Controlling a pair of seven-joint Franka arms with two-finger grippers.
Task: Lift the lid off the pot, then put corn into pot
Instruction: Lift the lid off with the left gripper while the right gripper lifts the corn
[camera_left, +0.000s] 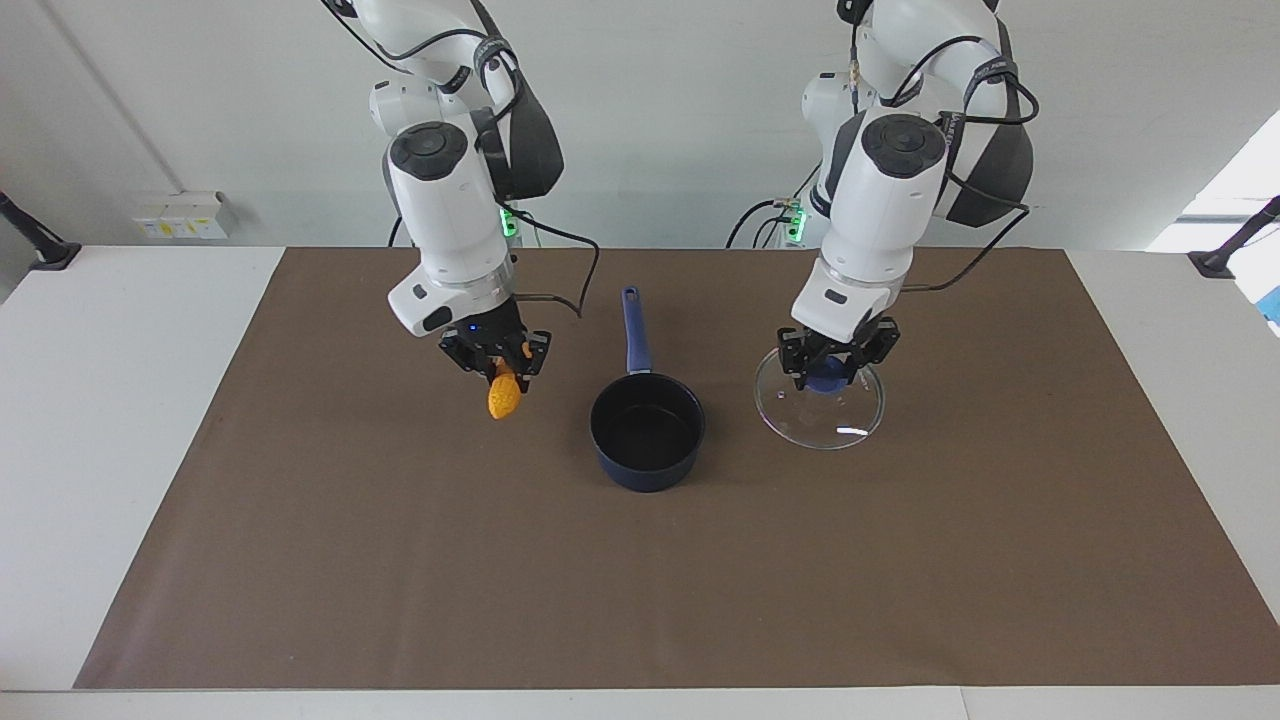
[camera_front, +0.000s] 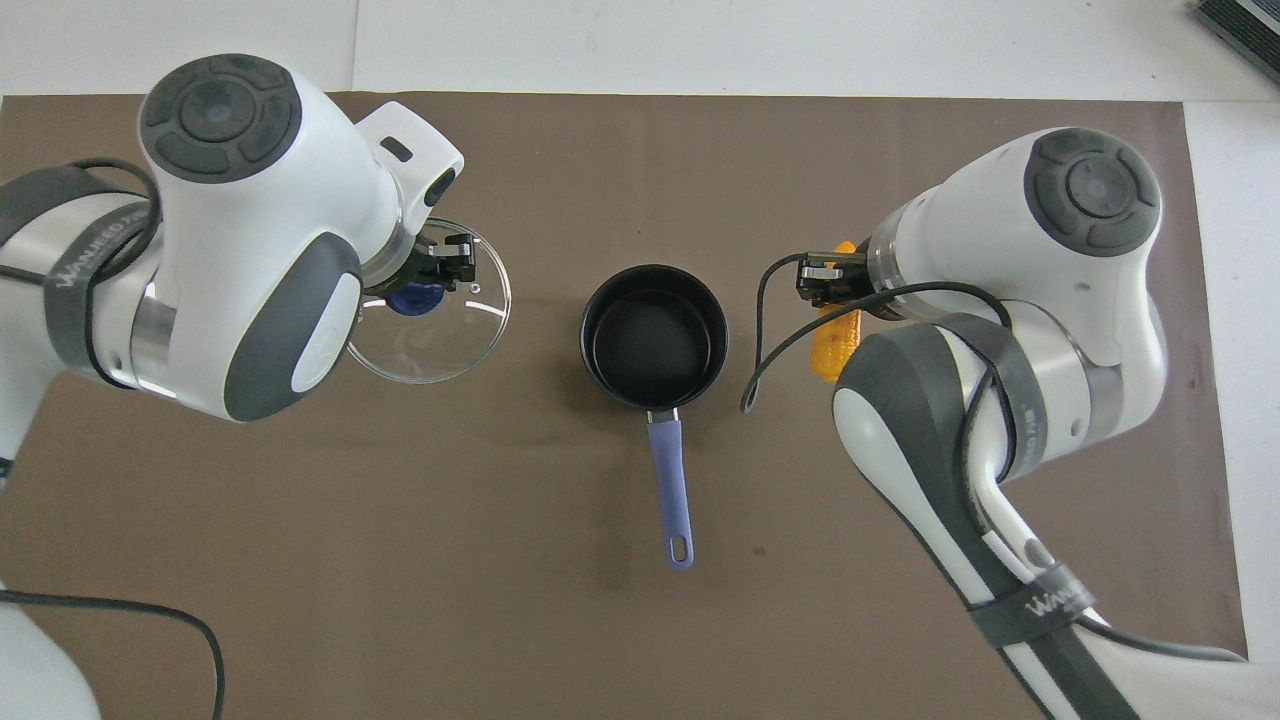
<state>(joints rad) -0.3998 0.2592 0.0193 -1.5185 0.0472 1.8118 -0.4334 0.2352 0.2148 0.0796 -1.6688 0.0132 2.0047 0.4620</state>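
The dark blue pot (camera_left: 647, 432) (camera_front: 655, 335) stands uncovered in the middle of the brown mat, its long blue handle (camera_left: 634, 331) (camera_front: 671, 490) pointing toward the robots. My left gripper (camera_left: 835, 365) (camera_front: 425, 285) is shut on the blue knob of the clear glass lid (camera_left: 820, 405) (camera_front: 430, 322), holding it over the mat beside the pot, toward the left arm's end. My right gripper (camera_left: 497, 362) (camera_front: 832, 285) is shut on the yellow-orange corn (camera_left: 502, 398) (camera_front: 835, 345), which hangs over the mat beside the pot toward the right arm's end.
A brown mat (camera_left: 640, 600) (camera_front: 640, 150) covers most of the white table (camera_left: 100, 400). Small white boxes (camera_left: 180, 215) sit by the wall at the right arm's end. Cables loop off both wrists.
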